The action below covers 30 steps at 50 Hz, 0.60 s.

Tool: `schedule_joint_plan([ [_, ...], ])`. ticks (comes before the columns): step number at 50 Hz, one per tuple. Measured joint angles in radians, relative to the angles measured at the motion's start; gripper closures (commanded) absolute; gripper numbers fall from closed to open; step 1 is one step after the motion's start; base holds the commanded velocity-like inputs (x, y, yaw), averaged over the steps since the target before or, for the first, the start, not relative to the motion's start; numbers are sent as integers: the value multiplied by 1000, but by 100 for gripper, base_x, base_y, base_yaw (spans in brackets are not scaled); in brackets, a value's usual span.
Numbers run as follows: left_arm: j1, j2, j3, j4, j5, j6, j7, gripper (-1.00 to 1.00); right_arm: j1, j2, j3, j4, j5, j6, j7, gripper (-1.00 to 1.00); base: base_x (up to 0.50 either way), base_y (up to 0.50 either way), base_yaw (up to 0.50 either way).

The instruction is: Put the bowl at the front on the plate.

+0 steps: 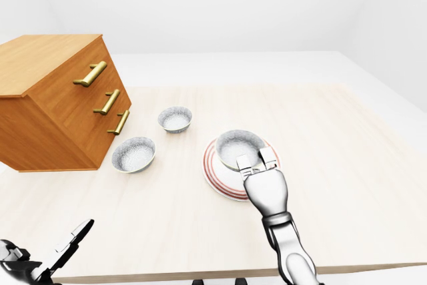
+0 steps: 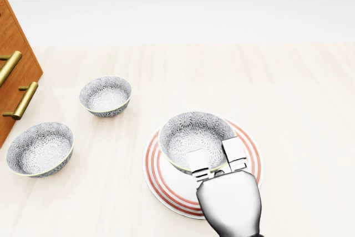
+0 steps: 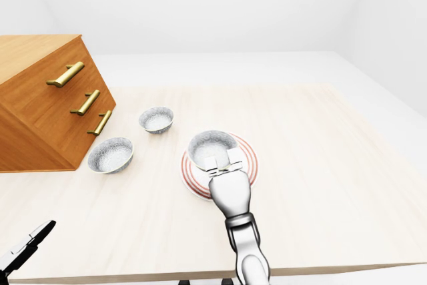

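A grey patterned bowl (image 2: pixel 195 135) is over the white plate with red rings (image 2: pixel 166 187), near the plate's middle in the head view. My right hand (image 2: pixel 217 163) is shut on the bowl's near rim, two fingers (image 2: pixel 199 162) lying over the edge. Whether the bowl rests on the plate or hangs just above it, I cannot tell. My left hand (image 1: pixel 70 241) shows at the bottom left of the left-eye view, low beside the table edge, fingers spread and holding nothing.
Two more patterned bowls sit left of the plate: one (image 2: pixel 105 96) higher in the head view, one (image 2: pixel 40 148) near the left edge. A wooden drawer chest (image 1: pixel 57 101) with brass handles stands at the left. The table's near edge (image 1: pixel 200 275) runs along the bottom.
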Motion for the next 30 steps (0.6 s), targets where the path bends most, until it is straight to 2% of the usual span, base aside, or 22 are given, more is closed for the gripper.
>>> schedule_joint_plan([
  [15, 1, -2, 4, -9, -2, 0, -3, -100, -23, 0, -31, 21, -78, 0, 24, 100, 0, 0, 0],
  [30, 1, -5, 7, -12, 0, 0, -7, -100, -37, 4, -55, 56, -53, 0, -6, 100, 0, 0, 0],
])
